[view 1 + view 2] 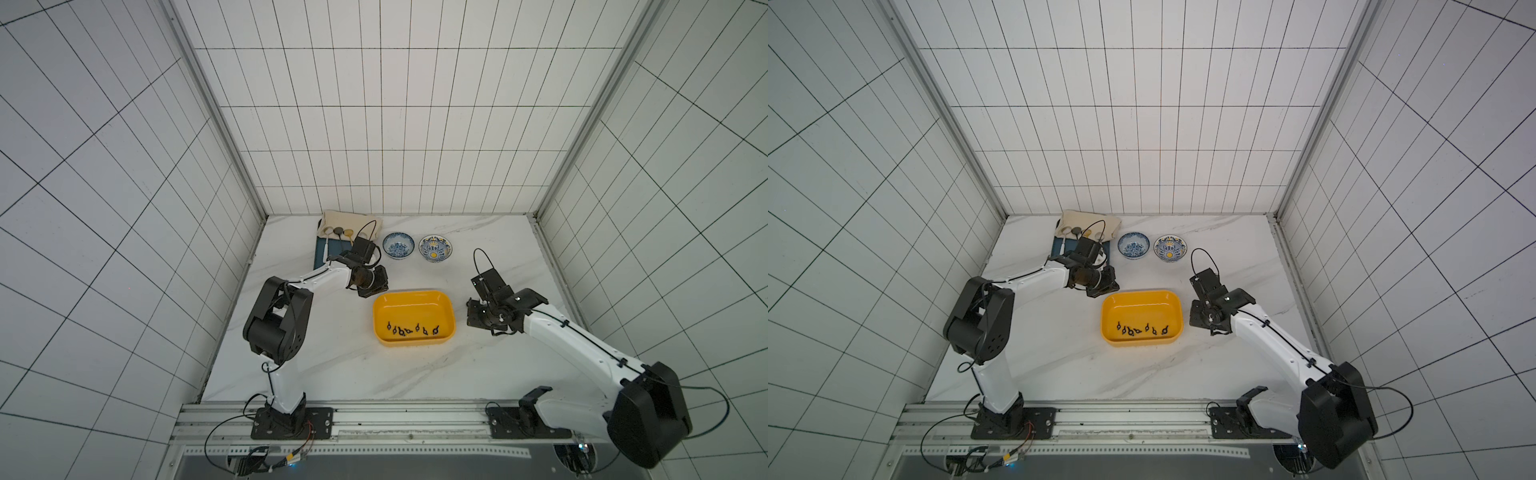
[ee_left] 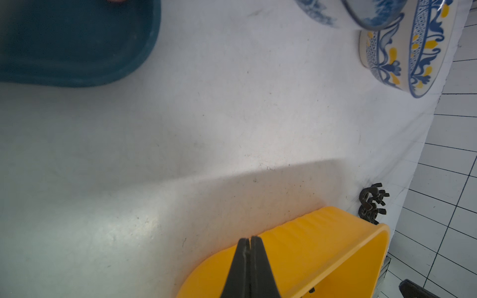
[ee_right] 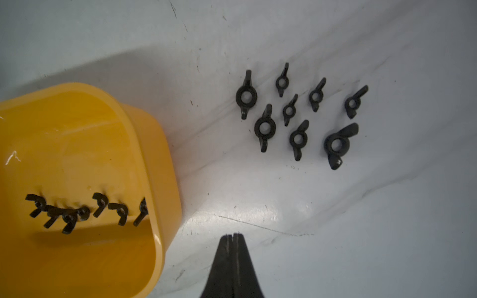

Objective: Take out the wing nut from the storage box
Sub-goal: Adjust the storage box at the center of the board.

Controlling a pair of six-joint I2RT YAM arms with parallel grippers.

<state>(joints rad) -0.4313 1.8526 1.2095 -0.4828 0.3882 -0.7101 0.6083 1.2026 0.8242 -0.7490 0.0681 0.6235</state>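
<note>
- White-tiled cell, marble tabletop [image 1: 332, 365]: in a top view, the storage box [image 1: 411, 305] is sitting between both arms, wing nuts [image 1: 411, 329] lining its near wall.
- Left wrist: the left gripper [image 2: 249, 241] is hovering pinched shut, empty, by the box's corner.
- Right wrist: the right gripper [image 3: 232, 238] is closing on nothing beside the box, with loose nuts [image 3: 296, 113] lying beyond it, hidden from above. Likely best: opening wide and pinching a lone end nut. The group is numbering eight.

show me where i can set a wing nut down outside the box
Widest bare marble: the strip between the storage box and the front rail. A narrower gap lies between the box and the bowls. Crowded: beside the box's right end, where loose wing nuts lie.
</note>
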